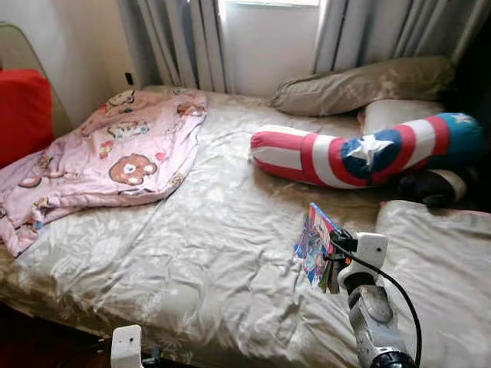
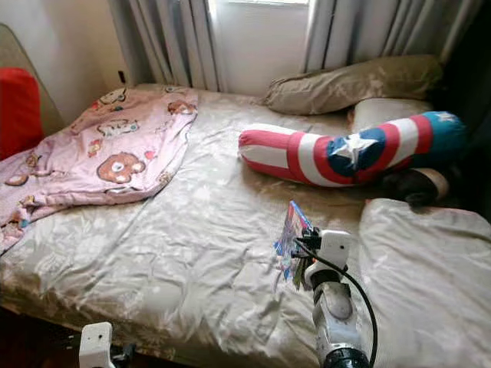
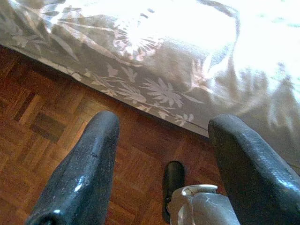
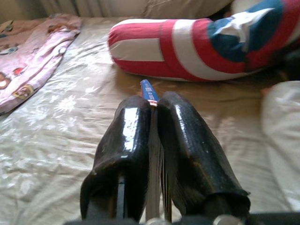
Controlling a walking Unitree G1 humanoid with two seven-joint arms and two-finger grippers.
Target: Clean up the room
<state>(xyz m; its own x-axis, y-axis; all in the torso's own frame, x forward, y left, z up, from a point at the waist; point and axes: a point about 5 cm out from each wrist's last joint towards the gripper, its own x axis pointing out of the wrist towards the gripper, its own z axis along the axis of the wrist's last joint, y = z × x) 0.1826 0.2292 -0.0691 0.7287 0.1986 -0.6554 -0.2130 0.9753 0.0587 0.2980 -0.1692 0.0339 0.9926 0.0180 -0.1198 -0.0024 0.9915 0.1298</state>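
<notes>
With R gripper (image 4: 152, 140) clamped on thin book (image 1: 316, 244) above bed (image 1: 199, 261), L gripper (image 3: 164, 164) apart off bed edge, cleanup barely begun w/ pink blanket (image 1: 107, 161) unfolded.

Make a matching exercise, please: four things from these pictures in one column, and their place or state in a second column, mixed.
Things:
1. pink blanket
2. striped bolster
3. book
4. left gripper

Places or states:
a. clamped upright by the right gripper
b. open above the wooden floor
c. crumpled on the bed's left side
d. lying near the pillows

Pairs: 1-c, 2-d, 3-a, 4-b
</notes>
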